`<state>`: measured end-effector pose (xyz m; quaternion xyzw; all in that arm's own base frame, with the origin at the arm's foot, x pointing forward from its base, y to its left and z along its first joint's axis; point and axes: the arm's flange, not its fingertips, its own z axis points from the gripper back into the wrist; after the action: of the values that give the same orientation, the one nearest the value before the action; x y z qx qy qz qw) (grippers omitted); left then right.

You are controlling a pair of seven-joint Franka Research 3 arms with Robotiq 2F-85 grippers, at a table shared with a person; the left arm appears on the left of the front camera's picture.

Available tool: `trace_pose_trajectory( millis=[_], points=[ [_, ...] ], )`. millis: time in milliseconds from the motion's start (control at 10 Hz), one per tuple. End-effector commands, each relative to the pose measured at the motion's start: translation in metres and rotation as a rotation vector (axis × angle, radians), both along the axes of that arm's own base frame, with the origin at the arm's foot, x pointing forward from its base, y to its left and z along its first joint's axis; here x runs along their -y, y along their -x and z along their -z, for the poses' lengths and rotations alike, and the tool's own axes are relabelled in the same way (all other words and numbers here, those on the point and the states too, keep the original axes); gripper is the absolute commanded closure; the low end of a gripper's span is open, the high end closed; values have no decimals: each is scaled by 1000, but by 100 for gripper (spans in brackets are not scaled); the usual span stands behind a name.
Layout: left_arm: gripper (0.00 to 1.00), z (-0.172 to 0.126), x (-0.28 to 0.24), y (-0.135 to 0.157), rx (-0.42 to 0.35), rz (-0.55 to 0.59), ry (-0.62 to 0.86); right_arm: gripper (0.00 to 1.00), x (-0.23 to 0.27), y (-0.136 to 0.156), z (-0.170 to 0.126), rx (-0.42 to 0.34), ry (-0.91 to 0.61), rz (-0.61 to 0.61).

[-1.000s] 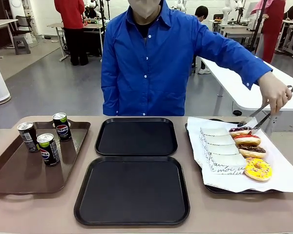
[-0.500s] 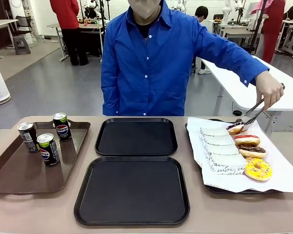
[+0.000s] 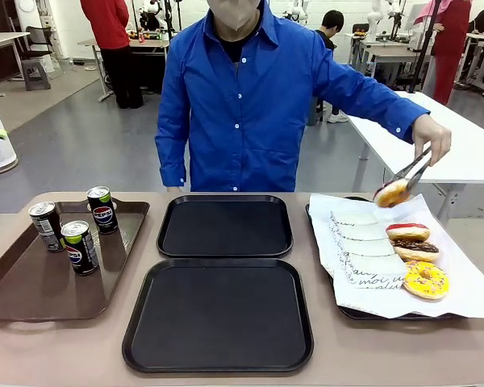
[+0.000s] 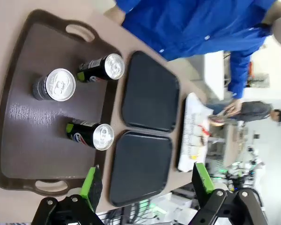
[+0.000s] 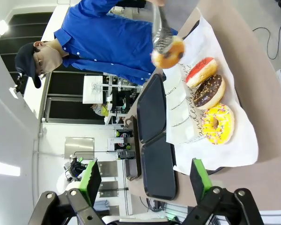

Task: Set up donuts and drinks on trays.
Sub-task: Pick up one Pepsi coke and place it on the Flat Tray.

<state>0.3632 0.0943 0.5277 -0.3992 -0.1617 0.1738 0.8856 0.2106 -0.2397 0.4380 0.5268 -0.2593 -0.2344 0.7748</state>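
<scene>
The brown tray [image 3: 32,290] at the robot's left holds three cans [image 3: 80,247], all upright and bunched toward its far-right part; the rest of its floor is bare. The far black tray [image 3: 225,228] and the near black tray [image 3: 219,314] lie one behind the other in the middle, just apart, with nothing in them. At the right, the paper-lined tray [image 3: 369,315] carries a row of flat white boxes [image 3: 363,242]. Beside them sit a red donut [image 3: 408,232], a chocolate donut [image 3: 417,250] and a yellow sprinkled donut [image 3: 426,280] in a line.

The person's hand [image 3: 431,137] is closed round tongs [image 3: 411,171], which pinch a glazed donut [image 3: 392,193] in the air above that tray's far end. The left gripper [image 4: 146,183] hangs high over the brown tray's side of the table, jaws spread wide with nothing between them. The right gripper [image 5: 145,176] is likewise spread wide and empty, high over the table's right end.

Narrow strips of table [image 3: 64,347] separate the trays, and a bare band runs along the near edge.
</scene>
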Motion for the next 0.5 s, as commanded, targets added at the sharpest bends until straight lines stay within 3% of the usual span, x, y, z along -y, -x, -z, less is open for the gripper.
trace_pose_trajectory(
  millis=[0,400],
  points=[
    [0,11,43,-3,-58,56,-174,0,1,-2,0,34,-8,0],
    [0,35,112,18,-79,140,-408,0,1,-2,0,34,-8,0]
  ],
)
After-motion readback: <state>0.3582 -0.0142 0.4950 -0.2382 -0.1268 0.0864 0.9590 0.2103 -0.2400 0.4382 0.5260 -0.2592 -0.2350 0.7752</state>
